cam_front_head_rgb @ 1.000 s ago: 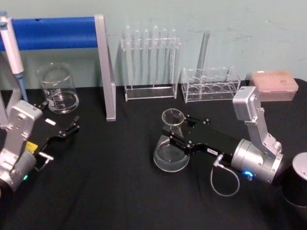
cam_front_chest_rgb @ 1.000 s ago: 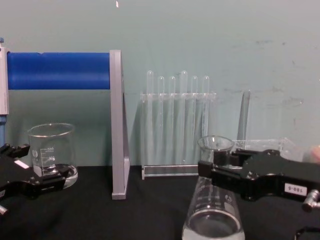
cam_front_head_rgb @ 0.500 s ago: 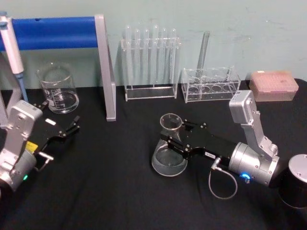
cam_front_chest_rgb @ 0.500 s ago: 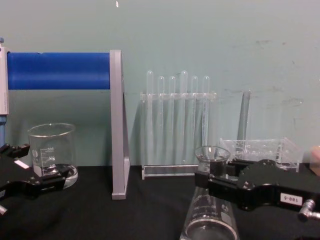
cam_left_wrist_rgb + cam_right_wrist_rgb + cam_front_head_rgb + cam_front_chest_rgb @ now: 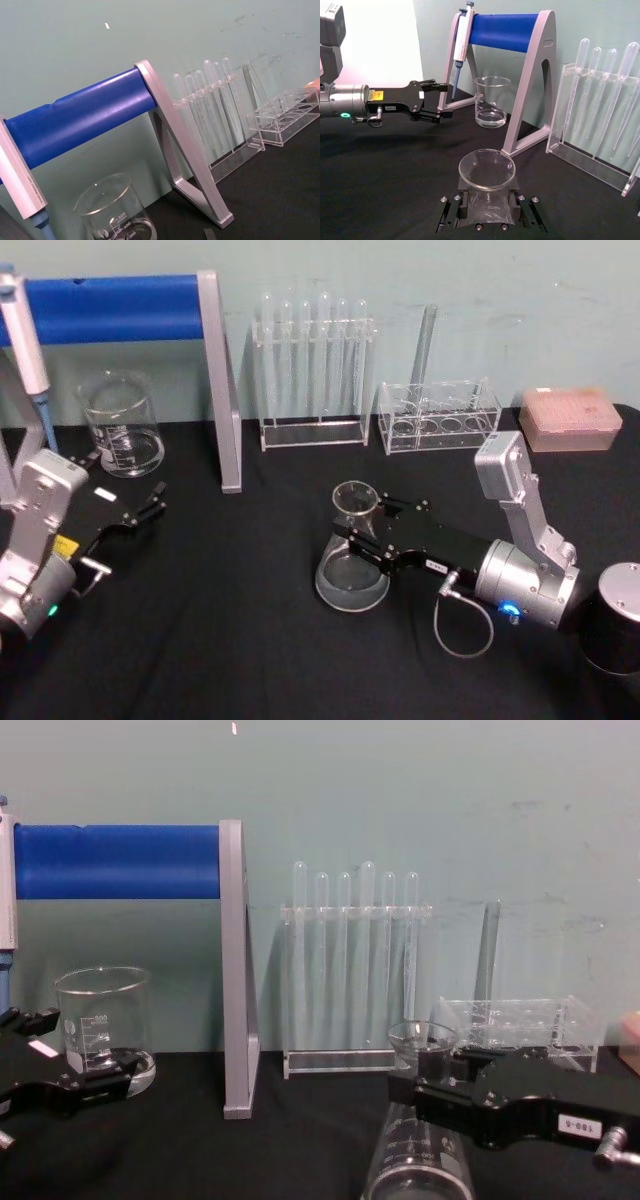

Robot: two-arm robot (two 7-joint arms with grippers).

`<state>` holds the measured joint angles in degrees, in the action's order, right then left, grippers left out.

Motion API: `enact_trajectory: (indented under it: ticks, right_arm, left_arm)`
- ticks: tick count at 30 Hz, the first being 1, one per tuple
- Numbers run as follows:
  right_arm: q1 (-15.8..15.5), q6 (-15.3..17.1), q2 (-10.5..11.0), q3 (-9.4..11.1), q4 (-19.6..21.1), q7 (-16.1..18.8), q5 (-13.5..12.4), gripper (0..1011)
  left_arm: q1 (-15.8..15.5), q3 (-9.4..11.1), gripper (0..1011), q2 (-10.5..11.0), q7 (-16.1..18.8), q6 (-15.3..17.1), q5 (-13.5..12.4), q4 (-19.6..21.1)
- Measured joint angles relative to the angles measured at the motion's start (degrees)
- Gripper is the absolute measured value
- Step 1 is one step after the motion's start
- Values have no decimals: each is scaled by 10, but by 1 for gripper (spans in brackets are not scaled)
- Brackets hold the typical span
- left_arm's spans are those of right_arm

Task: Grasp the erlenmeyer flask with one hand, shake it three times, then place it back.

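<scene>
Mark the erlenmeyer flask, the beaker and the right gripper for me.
erlenmeyer flask (image 5: 350, 585), head view, on its wide base.
beaker (image 5: 122, 435), head view, on its front wall.
right gripper (image 5: 362, 530), head view, midway between the fingertips closed on the flask's neck.

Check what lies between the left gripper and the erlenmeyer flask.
Just bare black tabletop between the left gripper and the erlenmeyer flask, in the head view.

We count one erlenmeyer flask (image 5: 350, 582), one beaker (image 5: 122, 430), one pipette (image 5: 24, 340), one blue stand (image 5: 110, 308), one pink box (image 5: 570, 418), two clear racks (image 5: 312, 436), six test tubes (image 5: 323, 350), one taller tube (image 5: 424, 345).
</scene>
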<state>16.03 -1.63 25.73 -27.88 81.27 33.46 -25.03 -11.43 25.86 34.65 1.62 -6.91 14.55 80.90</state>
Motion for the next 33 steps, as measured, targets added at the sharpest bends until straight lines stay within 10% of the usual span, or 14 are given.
enact_trajectory:
  ticks: [33]
  right_arm:
    - [2, 7, 2, -4, -6, -4, 0, 457]
  left_arm:
    - [0, 0, 1001, 0, 0, 0, 0, 0]
